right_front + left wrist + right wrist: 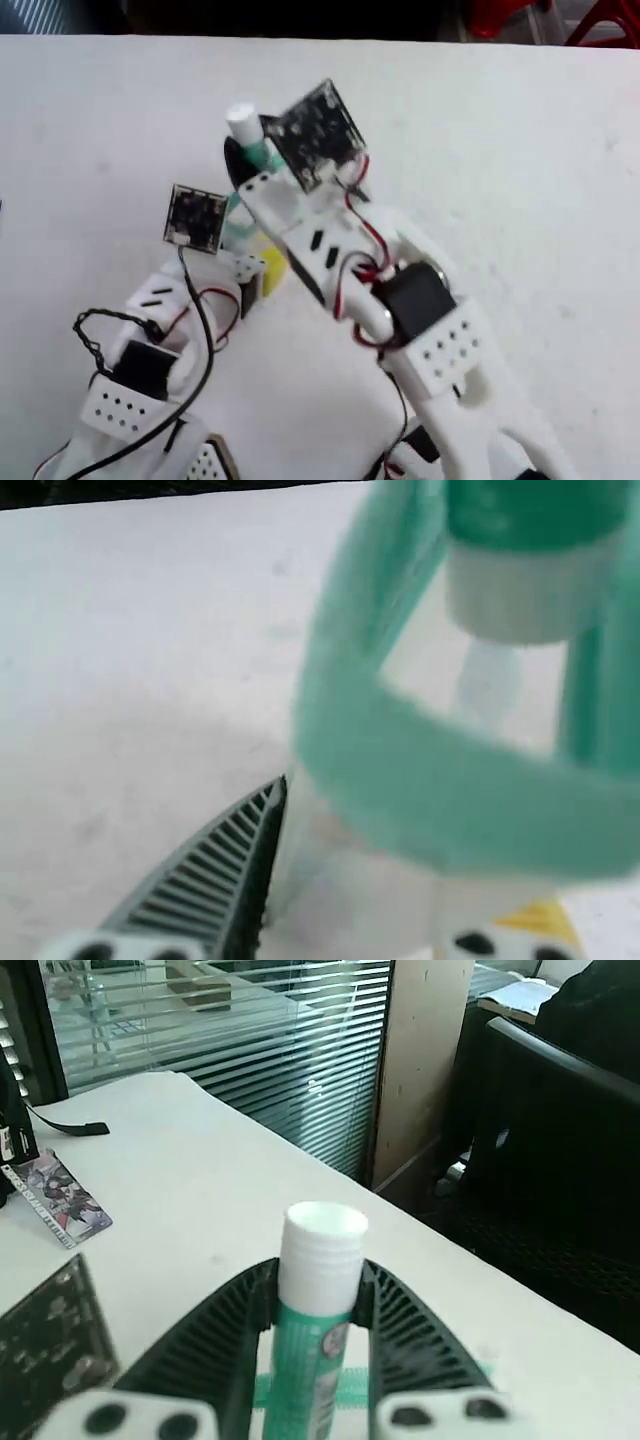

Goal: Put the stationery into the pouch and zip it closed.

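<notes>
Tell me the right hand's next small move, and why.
Probably lower the right hand a little before opening it. It is shut on the white-capped green glue stick, held upright, whose lower end sits just at the teal fabric rim of the clear pouch, not yet well inside.

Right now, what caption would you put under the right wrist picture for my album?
The right gripper pinches a green glue stick just below its white cap.

A picture card (pixel 58 1203) lies on the white table (pixel 200 1165) near window blinds (pixel 250 1040).
</notes>
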`<move>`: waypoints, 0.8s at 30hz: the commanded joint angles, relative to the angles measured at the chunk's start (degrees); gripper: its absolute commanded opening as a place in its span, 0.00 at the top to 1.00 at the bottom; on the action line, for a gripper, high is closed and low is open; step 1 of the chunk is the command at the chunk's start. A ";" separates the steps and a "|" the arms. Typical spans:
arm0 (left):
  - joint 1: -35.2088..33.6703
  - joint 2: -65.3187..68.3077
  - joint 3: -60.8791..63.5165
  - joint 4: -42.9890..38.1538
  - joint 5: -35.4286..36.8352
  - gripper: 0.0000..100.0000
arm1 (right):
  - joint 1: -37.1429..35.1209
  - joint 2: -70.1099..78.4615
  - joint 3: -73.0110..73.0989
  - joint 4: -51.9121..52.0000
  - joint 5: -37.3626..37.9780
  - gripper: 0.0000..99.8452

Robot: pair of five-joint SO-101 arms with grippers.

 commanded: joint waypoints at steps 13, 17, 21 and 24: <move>-1.01 0.66 -2.20 -0.26 1.23 0.75 | 1.63 -9.63 11.25 -2.68 5.63 0.98; -1.01 0.66 -2.20 -0.09 1.23 0.75 | 1.89 -5.76 10.90 -3.74 7.21 0.98; -1.01 0.66 -2.20 -0.09 1.23 0.75 | 1.89 -6.64 10.02 -3.65 7.30 0.98; -1.01 0.66 -2.20 -0.18 1.23 0.75 | 2.95 -6.55 8.00 -2.95 7.30 0.98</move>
